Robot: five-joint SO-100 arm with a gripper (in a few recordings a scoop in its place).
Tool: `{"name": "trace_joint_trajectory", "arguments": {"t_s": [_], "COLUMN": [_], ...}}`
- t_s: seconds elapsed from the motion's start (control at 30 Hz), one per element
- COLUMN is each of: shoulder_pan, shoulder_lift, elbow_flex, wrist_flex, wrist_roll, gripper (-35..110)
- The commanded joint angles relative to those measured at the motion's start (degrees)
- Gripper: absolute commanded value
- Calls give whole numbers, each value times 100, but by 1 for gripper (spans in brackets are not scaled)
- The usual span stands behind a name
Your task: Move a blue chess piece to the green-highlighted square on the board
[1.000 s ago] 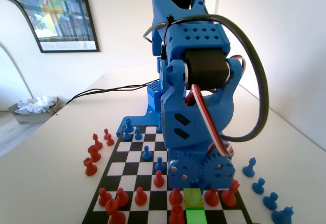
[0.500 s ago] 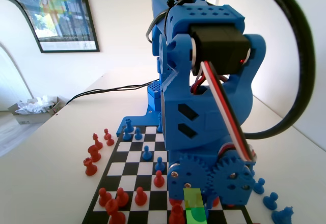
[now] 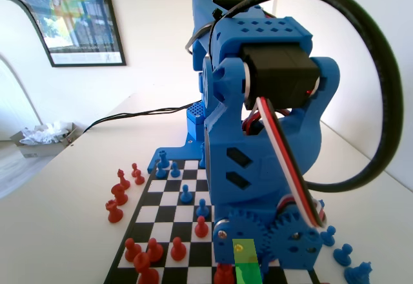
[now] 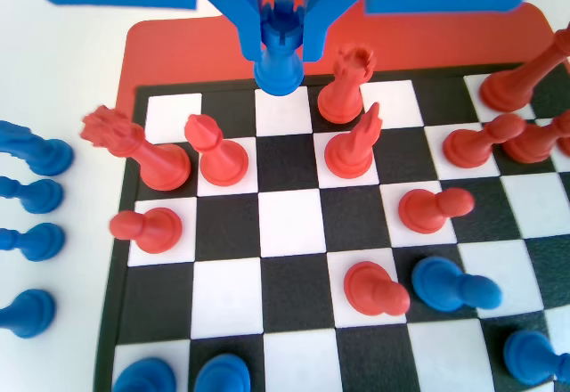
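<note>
No text, label, brand or number can be read; the poster's (image 3: pixel 68 13) white caption strip is too blurred.

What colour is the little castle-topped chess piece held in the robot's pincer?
Blue. The castle-topped piece sits gripped in the pincer, clearest in the wrist view.

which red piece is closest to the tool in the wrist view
The red castle-topped plastic piece, standing just right of the tool, which grips a blue plastic rook-shaped piece; the others stand farther down.

In the fixed view the blue arm (image 3: pixel 258 168) hides much of the board (image 3: pixel 164 197), and the picture's bottom edge cuts off the green-highlighted square (image 3: pixel 246 272).
</note>
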Motion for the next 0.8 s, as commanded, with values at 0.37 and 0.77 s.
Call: {"name": "trace_joint_trajectory", "arguments": {"t_s": [0.37,0.77], "shoulder_pan": [-132,-114], "shoulder_lift": [97,97], "elbow_flex": [97,123], "wrist_flex": [-70,-132], "wrist_roll": [-132,-149], "gripper": [1,7]}}
